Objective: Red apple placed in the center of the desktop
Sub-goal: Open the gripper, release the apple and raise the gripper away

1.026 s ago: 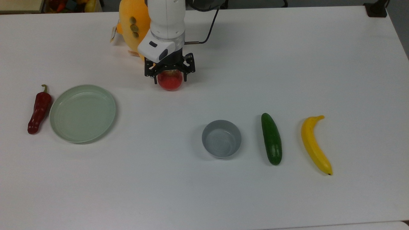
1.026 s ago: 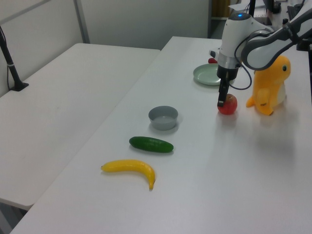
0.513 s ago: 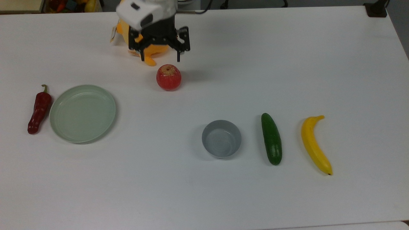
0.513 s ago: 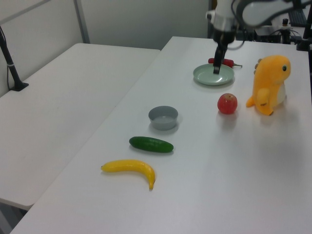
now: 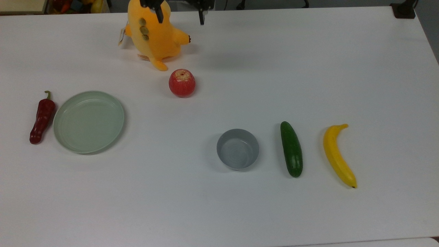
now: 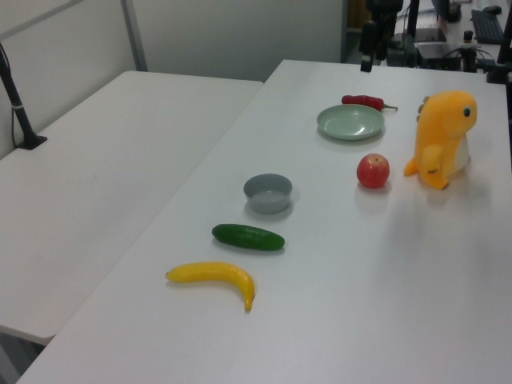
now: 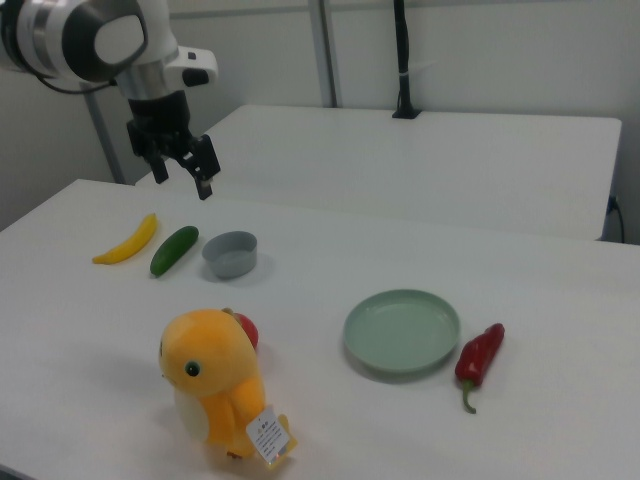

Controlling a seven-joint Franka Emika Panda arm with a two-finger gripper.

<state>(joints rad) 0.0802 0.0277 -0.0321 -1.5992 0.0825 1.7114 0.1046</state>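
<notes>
The red apple [image 5: 182, 83] rests on the white desktop [image 5: 260, 68], stem dimple up, just in front of an orange plush toy [image 5: 152, 32]. In the left view the apple [image 6: 373, 170] sits between the plush and the grey bowl. In the right view the plush hides most of the apple [image 7: 247, 328]. My gripper [image 5: 180, 13] hangs at the top view's upper edge, well clear of the apple. In the right view the gripper [image 7: 186, 176] is high above the table, open, with nothing between its fingers. One of its fingers [image 6: 368, 50] shows near the left view's top.
A pale green plate [image 5: 88, 121] lies at the top view's left with a dark red chili pepper [image 5: 42, 118] beside it. A grey bowl [image 5: 237, 149], a cucumber [image 5: 291, 149] and a banana [image 5: 337, 156] line up toward the top view's right.
The gripper rose up and away toward the top view's upper edge. The apple stayed where it was set down.
</notes>
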